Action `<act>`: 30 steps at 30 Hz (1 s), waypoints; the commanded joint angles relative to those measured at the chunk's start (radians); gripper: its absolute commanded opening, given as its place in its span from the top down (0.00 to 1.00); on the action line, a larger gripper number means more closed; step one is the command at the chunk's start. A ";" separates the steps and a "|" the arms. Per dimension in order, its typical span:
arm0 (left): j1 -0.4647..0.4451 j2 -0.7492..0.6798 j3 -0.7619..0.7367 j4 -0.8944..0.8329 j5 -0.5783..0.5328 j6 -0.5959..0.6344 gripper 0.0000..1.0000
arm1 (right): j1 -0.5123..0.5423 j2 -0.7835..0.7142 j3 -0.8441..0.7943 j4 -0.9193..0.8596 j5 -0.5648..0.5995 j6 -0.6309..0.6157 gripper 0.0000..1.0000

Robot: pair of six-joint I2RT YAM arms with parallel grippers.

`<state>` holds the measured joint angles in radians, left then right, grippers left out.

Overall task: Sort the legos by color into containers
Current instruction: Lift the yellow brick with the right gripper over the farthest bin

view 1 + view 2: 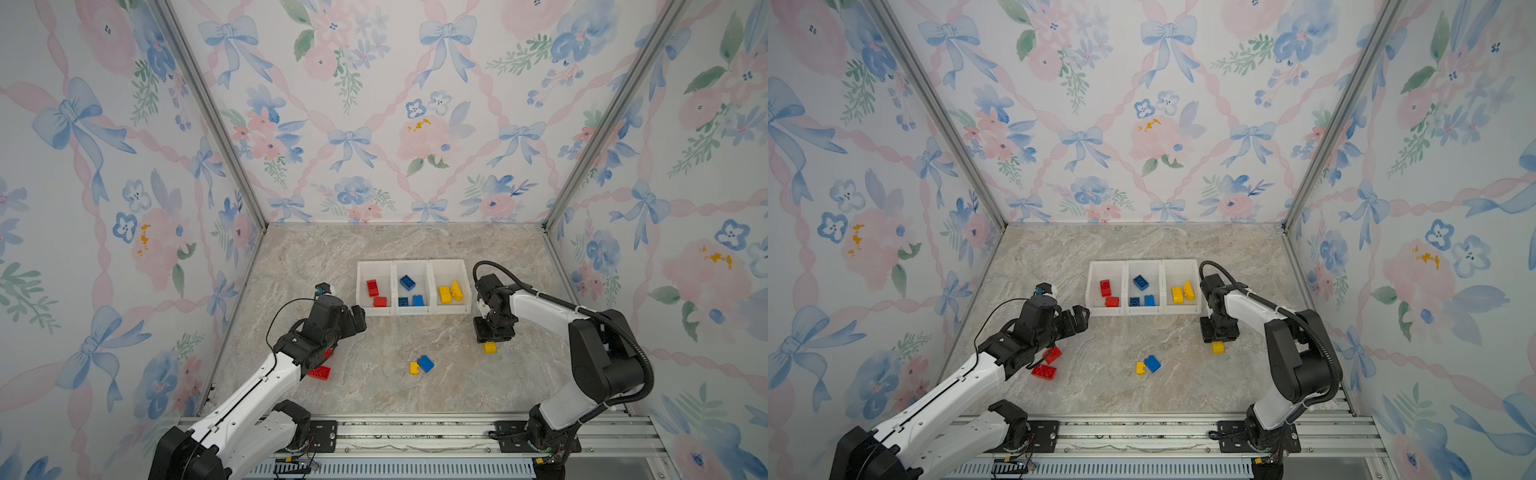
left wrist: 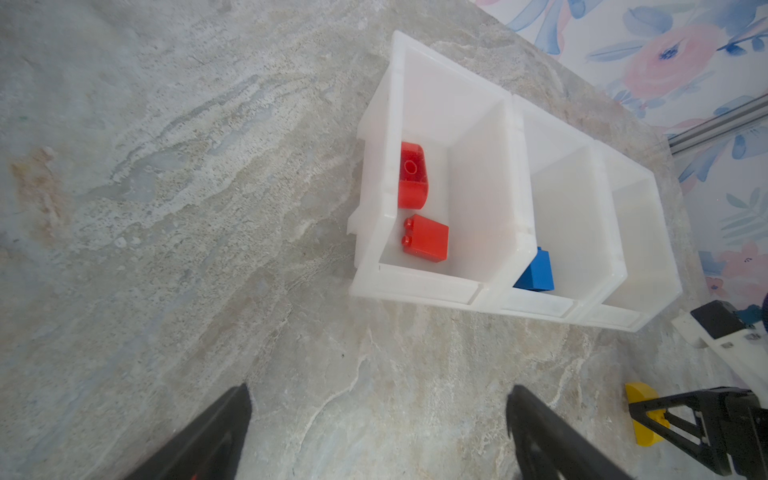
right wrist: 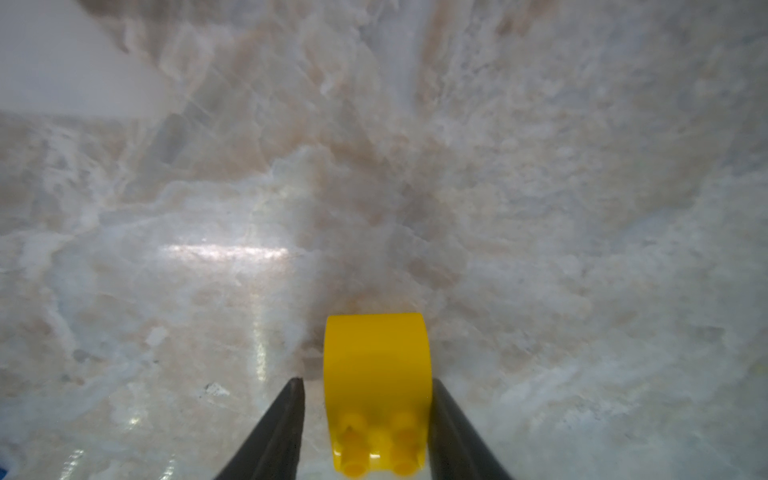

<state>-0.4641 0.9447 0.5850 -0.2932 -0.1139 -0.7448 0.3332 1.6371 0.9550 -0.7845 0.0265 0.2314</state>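
Sorting is looking a little past halfway. The containers (image 1: 414, 262) are holding two red legos (image 1: 372, 287) in the left bin, three blue (image 1: 407, 282) in the middle bin and two yellow (image 1: 445, 294) in the right. Five are lying loose on the surface (image 1: 374, 399): two red bricks (image 1: 1044, 371) by the left arm, a touching yellow-blue pair (image 1: 420, 365), and a yellow brick (image 3: 376, 353). The right tool (image 3: 366, 380) is straddling that brick, one jaw touching it and the other showing a gap, so I cannot tell if it is gripped. The left tool (image 2: 378, 395) is hanging spread wide and empty near the left bin.
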 commanded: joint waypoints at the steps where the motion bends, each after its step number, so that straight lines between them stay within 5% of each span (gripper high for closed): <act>1: 0.005 -0.013 -0.013 -0.006 0.005 0.002 0.02 | 0.010 0.012 -0.004 -0.032 0.023 0.012 0.53; 30: 0.005 -0.004 -0.008 -0.005 0.006 0.005 0.02 | 0.010 -0.099 0.067 -0.137 0.016 0.040 0.63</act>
<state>-0.4641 0.9451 0.5850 -0.2932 -0.1139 -0.7444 0.3359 1.5795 0.9878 -0.8639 0.0380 0.2546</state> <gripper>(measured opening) 0.979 0.376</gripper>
